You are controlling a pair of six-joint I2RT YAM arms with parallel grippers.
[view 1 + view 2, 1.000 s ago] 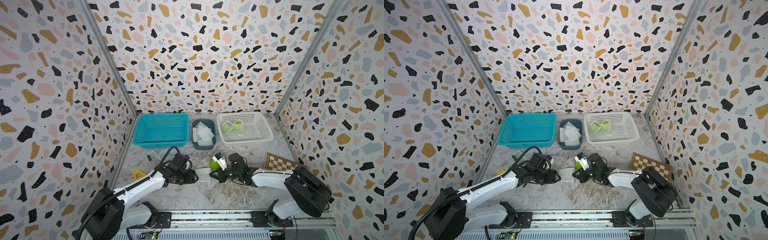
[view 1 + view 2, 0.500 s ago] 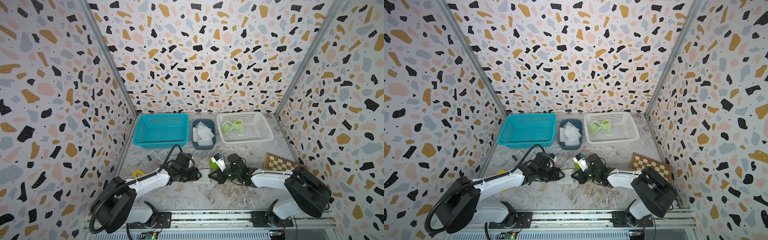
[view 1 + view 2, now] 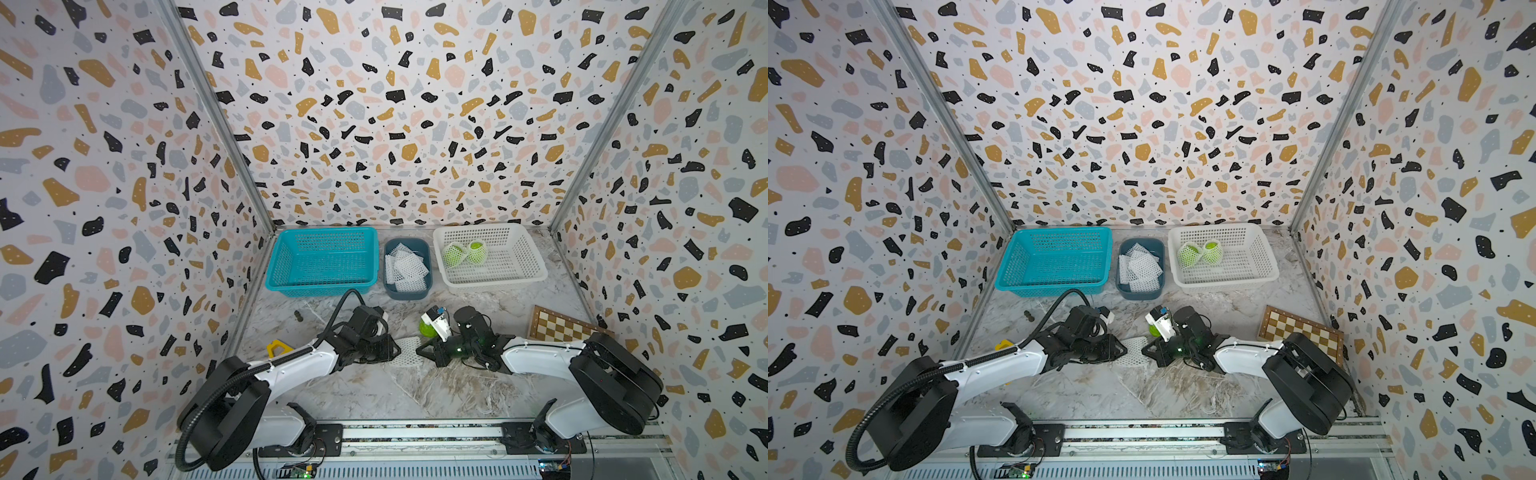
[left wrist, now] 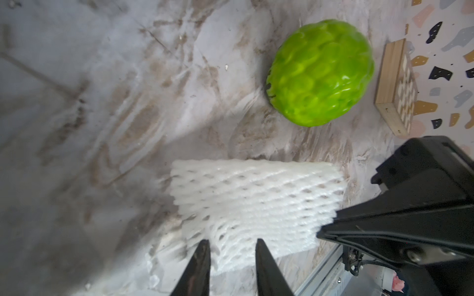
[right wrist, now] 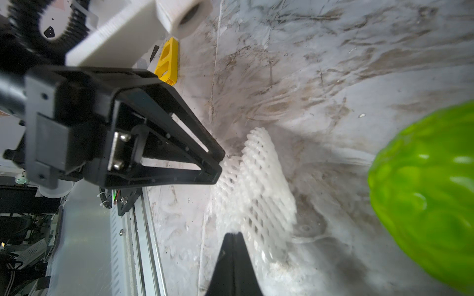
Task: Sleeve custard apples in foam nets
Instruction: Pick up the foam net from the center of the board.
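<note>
One foam net [image 3: 409,352] is held off counter [image 3: 374,395] by right tool, long axis running between left tool [image 4: 232,247], jaws narrowly parted astride one end, grip uncertain, and clenched right tool [image 5: 233,235] at other; bare custard apple [image 4: 320,74] nearer right tool.

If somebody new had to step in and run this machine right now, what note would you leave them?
Left gripper: jaws slightly apart at one end of the foam net held up by the right gripper; grip unclear.
Right gripper: shut, tip at the net's opposite end.
Done: two sleeved custard apples in the white basket.
To do: bare custard apple beside the net needs sleeving. Spare nets in the small bin.
</note>
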